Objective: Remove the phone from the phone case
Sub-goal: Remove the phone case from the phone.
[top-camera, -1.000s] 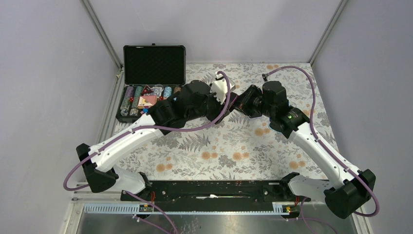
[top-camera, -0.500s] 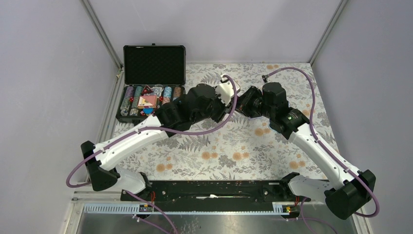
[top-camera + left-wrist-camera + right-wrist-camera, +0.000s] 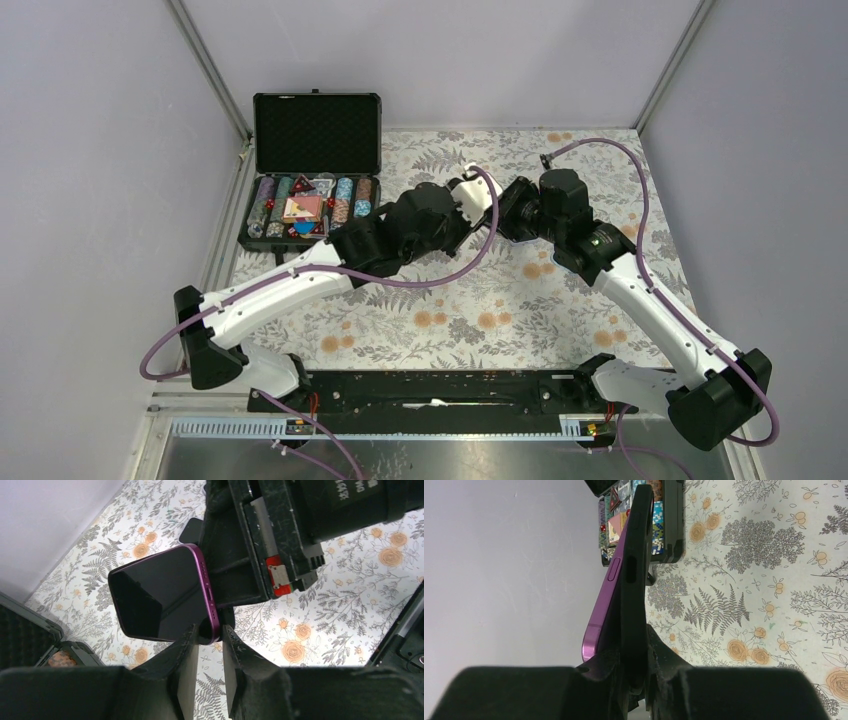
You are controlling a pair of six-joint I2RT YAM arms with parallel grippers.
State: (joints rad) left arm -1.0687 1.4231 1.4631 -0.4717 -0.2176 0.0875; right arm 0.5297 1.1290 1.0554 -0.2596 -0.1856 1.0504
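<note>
Phone [image 3: 160,592]: purple body, dark screen, held clear of the bench [image 3: 310,630] between the two tools. One lower corner sits between the fingers of the left tool [image 3: 210,645], which is still closing on that corner. The rest of the handset extends away from this tool, screen facing its camera.

Phone case [image 3: 636,580]: black, seen edge-on in the right wrist view, running straight out from the right tool [image 3: 636,662]. That tool is clamped across the case's near end. Whether one finger also bears on the phone cannot be told. At that near end the phone's purple edge stands away from the case. Farther out from the tool the two lie close together, so the phone is only partly out.

In the top view both tools meet nose to nose above mid-bench and hide the phone and case.

Beyond the left tool, toward the far left corner, an open chip case [image 3: 315,180] lies on the floral bench cover.
</note>
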